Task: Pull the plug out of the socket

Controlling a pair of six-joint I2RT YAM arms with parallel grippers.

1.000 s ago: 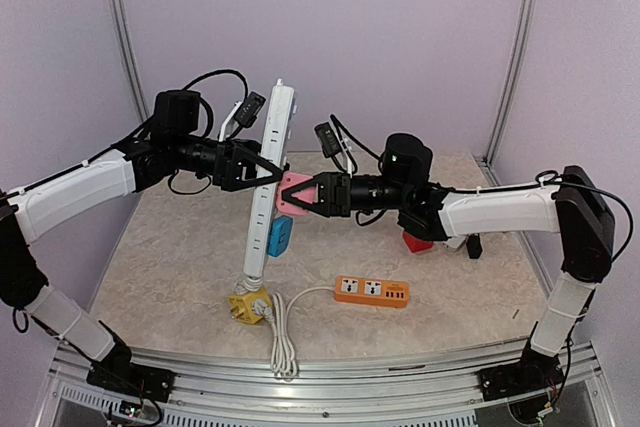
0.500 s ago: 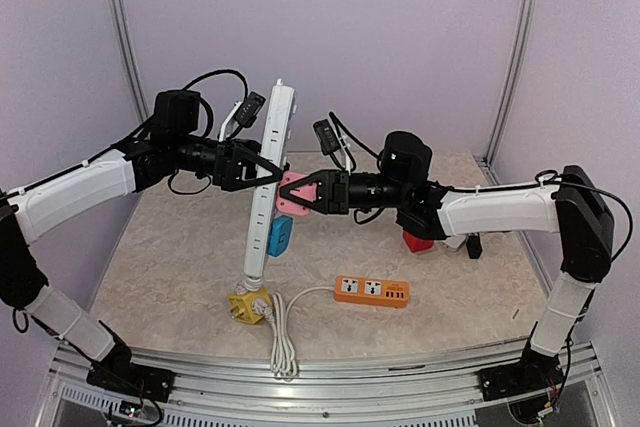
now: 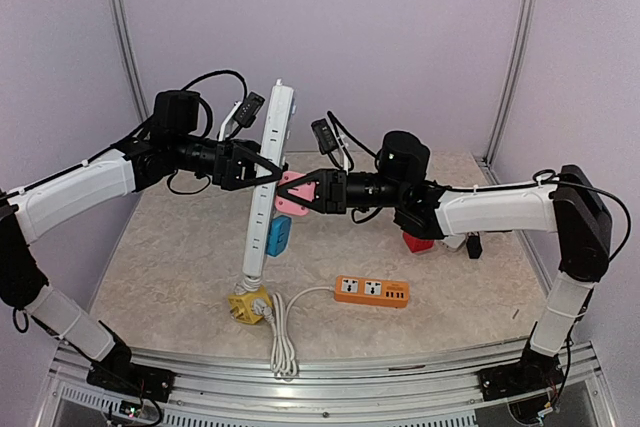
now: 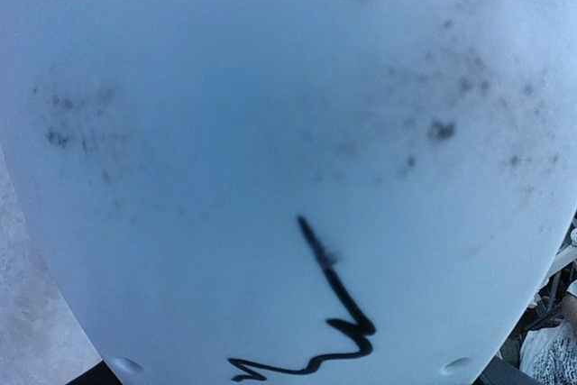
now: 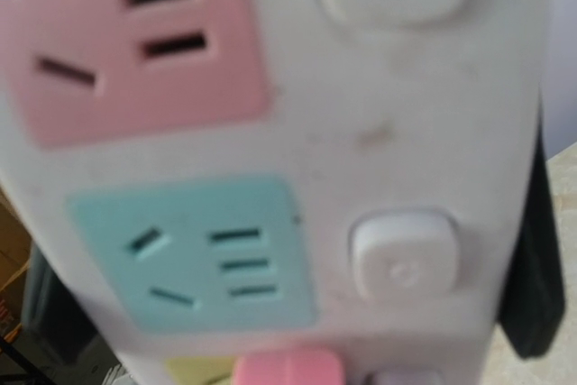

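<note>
1. The left end effector (image 3: 258, 169) is clenched across the width of the white power strip (image 3: 272, 142) and holds it on end. The strip's long axis stands near upright, with its top tilted toward the right arm's side.
2. The pink plug (image 3: 287, 198) sits in the strip's face, just below the left end effector. It is directly ahead of the right end effector (image 3: 303, 193) and projects toward it.
3. The right end effector's fingers bracket the plug's sides. Whether they press on it cannot be told from these views.
4. Judgement: the right arm is the nearer. The pull should run straight back along its forearm, square to the strip's face, while the left arm braces.
</note>
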